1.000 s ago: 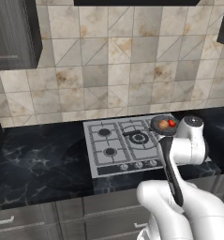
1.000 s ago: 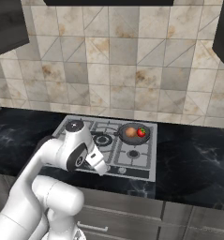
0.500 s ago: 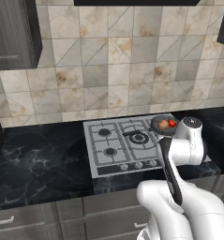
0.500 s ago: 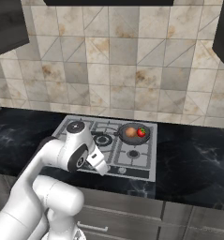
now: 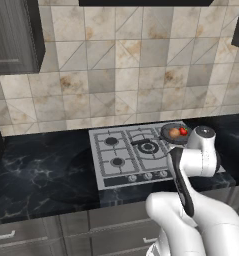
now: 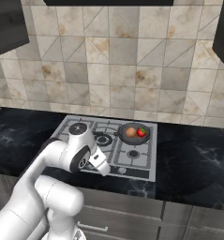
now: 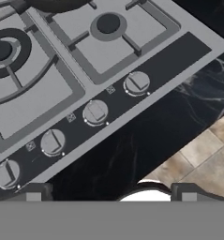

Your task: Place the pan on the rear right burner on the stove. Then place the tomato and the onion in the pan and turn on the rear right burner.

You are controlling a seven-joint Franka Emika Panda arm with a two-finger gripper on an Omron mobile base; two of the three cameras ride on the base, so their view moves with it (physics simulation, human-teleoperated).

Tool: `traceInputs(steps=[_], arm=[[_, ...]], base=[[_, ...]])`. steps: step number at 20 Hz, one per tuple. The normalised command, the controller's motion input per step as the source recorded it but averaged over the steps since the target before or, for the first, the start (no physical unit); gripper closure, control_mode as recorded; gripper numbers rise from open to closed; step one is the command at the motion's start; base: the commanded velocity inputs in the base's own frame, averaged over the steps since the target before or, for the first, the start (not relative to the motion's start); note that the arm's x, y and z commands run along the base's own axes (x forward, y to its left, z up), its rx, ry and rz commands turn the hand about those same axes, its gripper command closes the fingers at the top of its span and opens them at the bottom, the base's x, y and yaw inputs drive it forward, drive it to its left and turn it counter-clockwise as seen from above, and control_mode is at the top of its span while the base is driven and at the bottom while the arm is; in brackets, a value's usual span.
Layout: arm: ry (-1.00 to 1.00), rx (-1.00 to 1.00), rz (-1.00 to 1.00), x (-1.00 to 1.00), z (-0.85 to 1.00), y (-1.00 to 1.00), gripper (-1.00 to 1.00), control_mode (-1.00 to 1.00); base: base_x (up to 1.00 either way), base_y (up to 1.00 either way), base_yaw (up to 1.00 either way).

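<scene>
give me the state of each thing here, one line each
pan: on the rear right burner of the stove
onion: in the pan
tomato: in the pan, beside the onion
knobs: untouched, tool not on them
tool: open, empty, above the counter in front of the knob row

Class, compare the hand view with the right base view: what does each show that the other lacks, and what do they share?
Hand view alone: the knobs close enough to see their pointers. Right base view alone: the onion and tomato in the pan on the rear right burner, plus the tiled wall. Both: the stove and dark counter.
</scene>
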Motion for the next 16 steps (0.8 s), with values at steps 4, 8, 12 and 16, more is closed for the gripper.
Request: traceInputs(steps=[4, 8, 12, 16], arm=[[0.00, 0.00, 0.01, 0.18, -0.13, -0.06, -1.00, -1.00], [0.00, 0.00, 0.01, 0.13, -0.14, -0.04, -1.00, -1.00], [0.00, 0.00, 0.00, 0.08, -0.25, 0.00, -1.00, -1.00], [0.00, 0.00, 0.00, 0.10, -0.26, 0.00, -1.00, -1.00]], base=[[0.00, 0.00, 0.00], [0.00, 0.00, 0.00], [0.00, 0.00, 0.00], [0.00, 0.00, 0.00]])
